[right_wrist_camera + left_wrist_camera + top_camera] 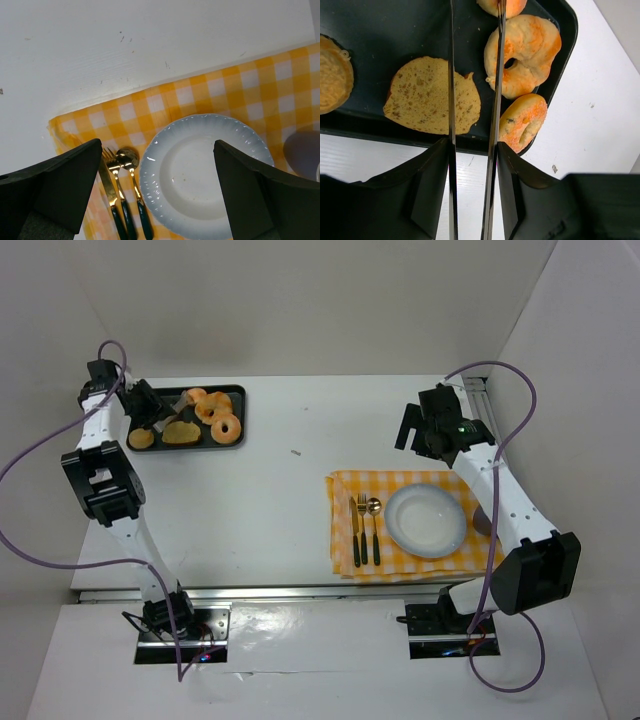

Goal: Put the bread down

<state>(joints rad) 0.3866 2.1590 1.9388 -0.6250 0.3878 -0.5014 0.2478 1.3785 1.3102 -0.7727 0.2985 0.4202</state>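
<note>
Advisable: lower left pincer [472, 100] squarely, keeping thin blades off neighbouring bagels [525, 52]. Bread slice [432, 95] flat in dark tray [380, 35], far left of counter [300, 500], just in front of and partly under the narrowly parted, empty blades. Right pincer [160, 195] open above bare counter behind white plate [200, 170].

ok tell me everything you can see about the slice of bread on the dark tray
The bread slice is tan, porous and flecked with seeds, with a rounded crust edge and one straighter side. It lies flat at the near edge of the black tray, apart from the glazed rings and the round bun. The left gripper hovers above it with thin blades slightly apart.
</note>
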